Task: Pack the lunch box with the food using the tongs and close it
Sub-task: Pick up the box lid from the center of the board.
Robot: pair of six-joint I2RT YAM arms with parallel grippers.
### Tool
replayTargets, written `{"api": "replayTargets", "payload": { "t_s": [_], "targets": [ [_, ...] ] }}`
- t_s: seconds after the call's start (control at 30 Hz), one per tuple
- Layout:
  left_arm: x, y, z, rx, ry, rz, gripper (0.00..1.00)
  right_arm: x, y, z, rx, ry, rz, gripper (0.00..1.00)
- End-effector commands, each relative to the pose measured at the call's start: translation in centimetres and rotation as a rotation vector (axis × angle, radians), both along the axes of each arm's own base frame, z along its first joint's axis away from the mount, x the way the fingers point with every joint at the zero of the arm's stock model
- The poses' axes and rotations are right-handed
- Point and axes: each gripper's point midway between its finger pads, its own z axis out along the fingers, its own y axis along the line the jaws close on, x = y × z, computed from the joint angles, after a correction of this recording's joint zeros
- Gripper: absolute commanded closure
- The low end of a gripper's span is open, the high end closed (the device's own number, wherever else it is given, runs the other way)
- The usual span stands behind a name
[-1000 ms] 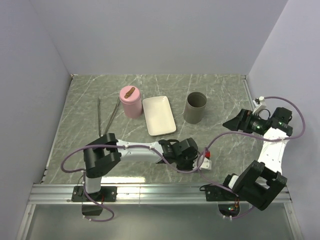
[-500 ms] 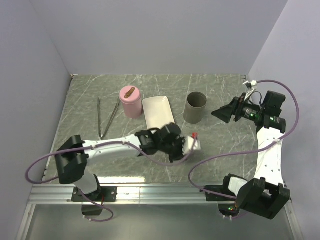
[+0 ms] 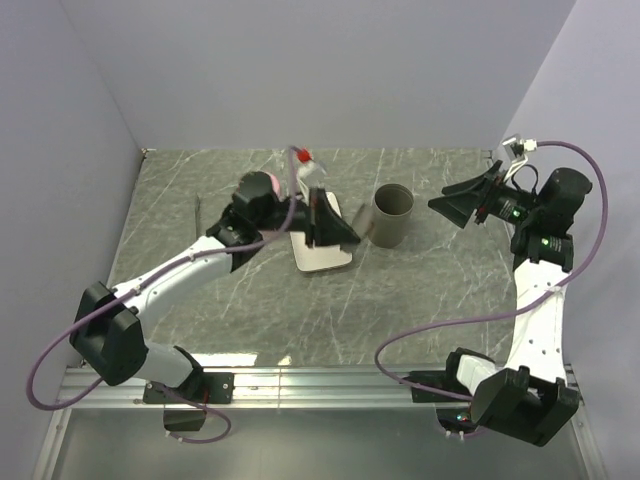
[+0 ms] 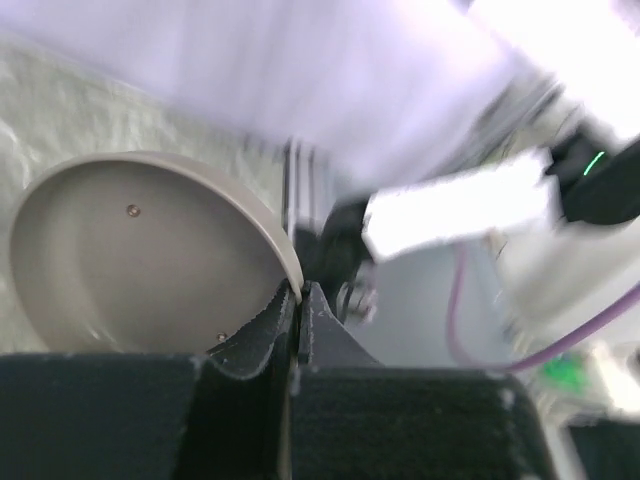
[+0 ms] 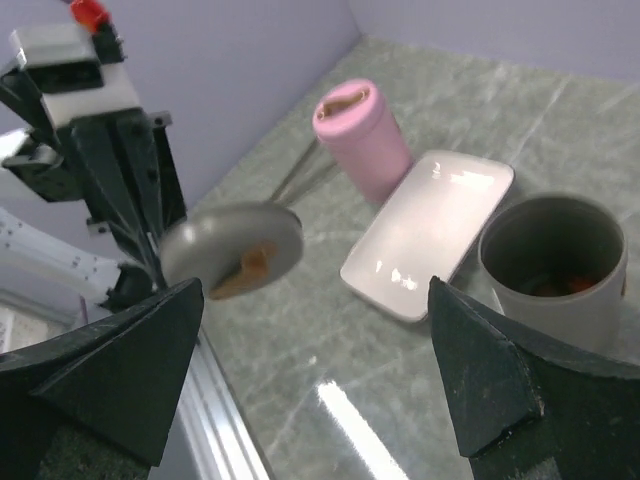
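Left tool (image 4: 298, 300): fingers together, clamped on the rim of a round grey lid (image 4: 130, 260). The right wrist view shows the lid raised off the worktop (image 3: 300, 310) and tilted, with a small brown strip on its face. From above, this tool sits over the near right corner of the white tray (image 3: 318, 255), just left of the grey cup (image 3: 392, 215).

Right tool (image 5: 315, 300): fingers spread wide apart and holding nothing. It hangs high at the right side of the worktop, well apart from the cup, and faces toward the left arm.

Grey cup: upright, uncovered, just right of the tray. Reddish-orange bits (image 5: 562, 285) lie at its bottom (too small to identify piece by piece).

Pink container (image 5: 362, 140): upright at the tray's far left corner, with a brown strip on its top.

Tongs (image 5: 297, 175): flat on the worktop left of the pink container, touched by neither tool. From above, the left arm covers most of them.

White tray: flat on the worktop between container and cup. No food is visible on its surface.
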Motion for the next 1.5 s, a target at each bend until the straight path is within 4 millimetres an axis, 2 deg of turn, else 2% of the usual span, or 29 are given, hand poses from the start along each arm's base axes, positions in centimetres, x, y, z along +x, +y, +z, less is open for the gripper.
{"api": "replayTargets", "payload": {
  "t_s": [0.0, 0.03, 0.07, 0.1, 0.13, 0.17, 0.2, 0.27, 0.3, 0.37, 0.4, 0.47, 0.5, 0.57, 0.6, 0.63, 0.67, 0.7, 0.73, 0.77, 0.83, 0.87, 0.9, 0.93, 0.97, 1.17, 1.37, 1.47],
  "targets": [
    [0.6, 2.7, 8.5, -0.227, 0.053, -0.025, 1.00, -0.5, 0.9, 1.5, 0.075, -0.003, 0.012, 0.00],
    [1.6, 3.0, 9.5, -0.248, 0.049, 0.017, 1.00, -0.6, 1.2, 2.0, 0.109, -0.010, 0.003, 0.00],
    [2.6, 3.4, 10.3, -0.262, 0.018, 0.050, 1.00, -0.6, 1.4, 4.5, 0.178, -0.065, -0.037, 0.00],
    [2.9, 3.6, 12.0, -0.279, -0.019, 0.064, 1.00, -0.5, 1.6, 4.6, 0.218, -0.056, -0.047, 0.00],
    [3.3, 3.7, 12.9, -0.298, -0.046, 0.084, 1.00, -0.7, 2.6, 5.5, 0.244, -0.064, -0.020, 0.00],
    [3.8, 3.9, 13.9, -0.324, -0.056, 0.109, 1.00, 0.1, 2.9, 6.0, 0.278, -0.032, -0.030, 0.00],
    [3.8, 4.2, 15.3, -0.354, -0.077, 0.114, 1.00, 0.1, 3.5, 8.1, 0.282, -0.054, -0.019, 0.00],
    [4.1, 4.7, 17.2, -0.411, -0.084, 0.138, 1.00, 0.7, 5.4, 9.1, 0.327, 0.018, 0.021, 0.00],
    [4.1, 5.0, 18.2, -0.433, -0.093, 0.145, 1.00, 0.9, 5.7, 10.7, 0.361, 0.002, 0.015, 0.00],
    [4.9, 5.7, 19.2, -0.448, -0.060, 0.189, 1.00, 0.8, 7.2, 12.2, 0.440, 0.030, 0.057, 0.00],
    [5.3, 6.2, 20.3, -0.473, -0.059, 0.225, 1.00, 1.2, 7.2, 12.9, 0.485, 0.030, 0.037, 0.00],
    [6.3, 7.1, 21.2, -0.487, -0.021, 0.279, 1.00, 1.4, 7.5, 14.0, 0.537, 0.013, 0.039, 0.01],
    [6.9, 7.7, 22.1, -0.511, -0.008, 0.318, 1.00, 0.8, 8.7, 15.0, 0.544, -0.003, 0.072, 0.02],
    [8.0, 8.3, 22.4, -0.510, 0.067, 0.365, 1.00, 1.7, 9.1, 15.9, 0.552, -0.039, 0.036, 0.03],
    [8.5, 8.6, 22.7, -0.523, 0.089, 0.391, 1.00, 1.1, 9.9, 17.4, 0.561, -0.070, 0.056, 0.03],
    [8.6, 8.8, 22.9, -0.529, 0.107, 0.397, 1.00, 1.5, 10.0, 18.0, 0.578, -0.080, 0.039, 0.06],
    [8.7, 9.0, 23.1, -0.537, 0.139, 0.400, 1.00, 2.4, 10.5, 17.9, 0.584, -0.064, 0.036, 0.09],
    [8.6, 9.1, 23.4, -0.545, 0.147, 0.399, 1.00, 2.6, 10.9, 18.8, 0.596, -0.070, 0.039, 0.11],
    [8.6, 9.1, 23.4, -0.549, 0.156, 0.397, 1.00, 2.8, 11.9, 18.8, 0.609, -0.040, 0.050, 0.12],
    [8.5, 9.3, 23.6, -0.557, 0.161, 0.392, 1.00, 4.8, 12.3, 18.2, 0.648, 0.034, 0.019, 0.13],
    [8.3, 9.4, 24.0, -0.569, 0.154, 0.388, 1.00, 5.1, 13.7, 19.4, 0.700, 0.072, 0.066, 0.15],
    [8.4, 9.7, 24.2, -0.574, 0.153, 0.392, 1.00, 6.2, 14.0, 19.4, 0.727, 0.093, 0.053, 0.16],
    [8.4, 9.9, 24.8, -0.583, 0.147, 0.395, 1.00, 6.2, 14.4, 20.1, 0.731, 0.079, 0.051, 0.16],
    [8.6, 10.2, 25.1, -0.589, 0.141, 0.404, 1.00, 6.4, 15.3, 19.8, 0.719, 0.092, 0.057, 0.17],
    [8.3, 10.4, 25.8, -0.598, 0.123, 0.399, 1.00, 6.3, 15.6, 20.2, 0.727, 0.089, 0.058, 0.17],
    [8.7, 10.5, 26.7, -0.610, 0.087, 0.400, 1.00, 7.2, 18.1, 19.2, 0.714, 0.140, 0.048, 0.23],
    [9.1, 10.4, 26.5, -0.602, 0.086, 0.408, 1.00, 6.4, 19.2, 19.9, 0.720, 0.123, 0.085, 0.27],
    [9.1, 10.3, 26.4, -0.601, 0.086, 0.406, 1.00, 6.1, 19.2, 19.9, 0.717, 0.113, 0.089, 0.35]
  ]
}}
